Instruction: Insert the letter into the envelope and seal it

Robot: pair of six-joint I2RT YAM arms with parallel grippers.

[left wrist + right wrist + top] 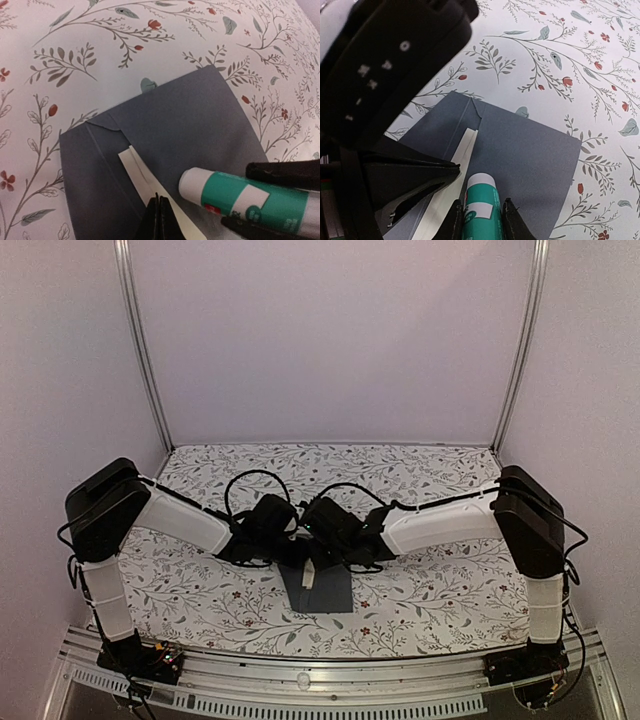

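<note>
Envelope (325,595): flat on tablecloth (430,585), mid-table. Pale strip (134,165), possibly letter edge, pinned by clenched left gripper (157,220), steadying paper. Right gripper (482,220) clamped around glue tube (240,197), tip aimed at strip for sealing.

Pale lilac walls (330,340), floral tablecloth (420,468)

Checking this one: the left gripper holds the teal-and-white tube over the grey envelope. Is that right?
Not quite. It is the right gripper that holds the tube, clamped between its jaws over the envelope; the right wrist view shows this. The left gripper is shut beside it, also over the envelope.
</note>
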